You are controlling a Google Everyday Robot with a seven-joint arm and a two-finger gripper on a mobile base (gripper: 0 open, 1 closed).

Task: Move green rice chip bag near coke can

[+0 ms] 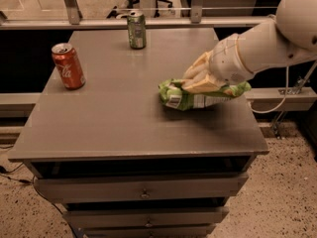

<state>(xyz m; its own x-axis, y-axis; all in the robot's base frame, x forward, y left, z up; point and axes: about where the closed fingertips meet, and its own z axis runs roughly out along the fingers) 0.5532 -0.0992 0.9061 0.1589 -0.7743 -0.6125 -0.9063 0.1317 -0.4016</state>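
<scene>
Gripper (198, 78) is over the right-middle of the table (124, 128), fingers clamped on the top of the green rice chip bag (190, 98). Can't tell if the bag rests on the tabletop or hangs just above it. Coke can (68, 66) is upright at the left edge, well apart from the bag. Green can (136, 29) is upright at the back.

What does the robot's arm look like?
The arm is fat, round and white, with a big ball-shaped joint at the top right. A thin pale cable hangs beside it. Its tool, at the green rice chip bag on the table's right side, has cream-coloured fingers.
</scene>
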